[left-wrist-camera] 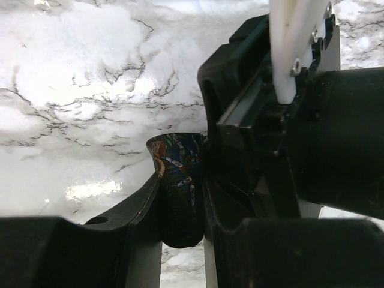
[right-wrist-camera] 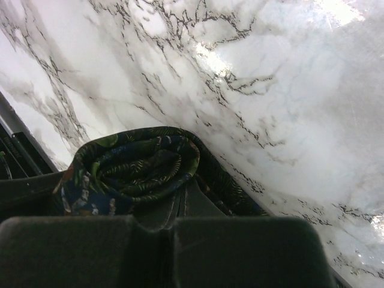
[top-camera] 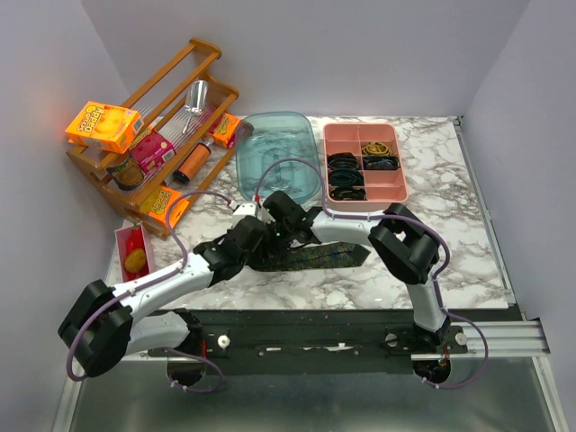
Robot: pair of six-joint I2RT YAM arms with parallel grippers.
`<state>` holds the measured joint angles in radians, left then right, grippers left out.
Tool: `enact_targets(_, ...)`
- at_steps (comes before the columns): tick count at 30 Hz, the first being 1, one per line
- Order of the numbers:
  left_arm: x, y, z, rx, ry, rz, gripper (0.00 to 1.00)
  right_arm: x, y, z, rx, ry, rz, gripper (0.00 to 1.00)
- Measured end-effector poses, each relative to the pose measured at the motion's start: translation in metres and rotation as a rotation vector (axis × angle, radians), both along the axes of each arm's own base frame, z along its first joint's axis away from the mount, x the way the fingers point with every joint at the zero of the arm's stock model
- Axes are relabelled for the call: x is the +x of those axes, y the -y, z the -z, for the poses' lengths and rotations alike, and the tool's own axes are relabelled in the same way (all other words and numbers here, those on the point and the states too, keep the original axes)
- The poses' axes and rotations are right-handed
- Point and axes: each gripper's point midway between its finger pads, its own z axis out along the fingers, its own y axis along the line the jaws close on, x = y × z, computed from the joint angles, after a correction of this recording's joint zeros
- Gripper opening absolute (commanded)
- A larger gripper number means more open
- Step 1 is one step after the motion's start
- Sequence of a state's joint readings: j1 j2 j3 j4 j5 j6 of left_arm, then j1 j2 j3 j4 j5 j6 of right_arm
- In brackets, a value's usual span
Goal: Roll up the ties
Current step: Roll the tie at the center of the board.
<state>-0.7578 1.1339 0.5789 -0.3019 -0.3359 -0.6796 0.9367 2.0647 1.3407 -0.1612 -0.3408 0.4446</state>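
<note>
Centrally, near the front edge of the table (top-camera: 450,261): tie (top-camera: 317,256), dark with a fine leafy speckle, partly rolled. Unrolled length flat on the marble, stretching to the right. Rolled end (right-wrist-camera: 138,162) at its left, a snug spiral. Sits squeezed between the two fingers (left-wrist-camera: 141,222) of the left gripper (left-wrist-camera: 182,183), one against each side of the roll, jaws part-way apart and clamped onto it. Right gripper (right-wrist-camera: 171,237) fully closed, tips together just below the spiral, fabric running down to touch them; cannot tell whether any of it is nipped between. Seen from above, both grippers nose to nose over the roll.

Beneath, glossy white marble veined in grey. Farther back, a pink divided tray (top-camera: 389,191) with dark coils (top-camera: 346,175) in some compartments, just beside a clear blue-green tub (top-camera: 279,157). At back left, a wooden rack (top-camera: 205,47) with orange and pink boxes, and a small pink bin (top-camera: 121,241) near its front. Plain grey walls behind and at both sides.
</note>
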Motion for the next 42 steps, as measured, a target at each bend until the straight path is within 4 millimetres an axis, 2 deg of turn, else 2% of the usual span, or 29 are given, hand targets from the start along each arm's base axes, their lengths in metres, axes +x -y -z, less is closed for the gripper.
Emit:
enact_targets(10,-0.001,-0.001,0.004,0.112,0.004,-0.013,0.00,0.004,0.005,-0.003,-0.017,0.023,0.023,0.01)
enact_targets(16,-0.005,-0.006,0.006,0.138,-0.005,-0.018,0.00,0.002,0.016,-0.030,0.003,0.075,0.035,0.01)
enact_targets(20,-0.006,-0.006,0.007,0.145,0.001,-0.021,0.00,-0.002,0.023,-0.039,0.010,0.093,0.029,0.01)
enact_targets(27,-0.008,-0.009,0.012,0.180,-0.002,-0.024,0.00,-0.014,0.039,-0.018,-0.050,0.061,0.008,0.01)
enact_targets(35,-0.006,-0.010,0.012,0.186,0.004,-0.037,0.00,-0.022,0.043,0.002,-0.087,0.017,-0.026,0.01)
enact_targets(42,-0.005,-0.012,0.010,0.193,0.017,-0.041,0.00,-0.014,0.028,0.004,-0.083,0.011,-0.031,0.01)
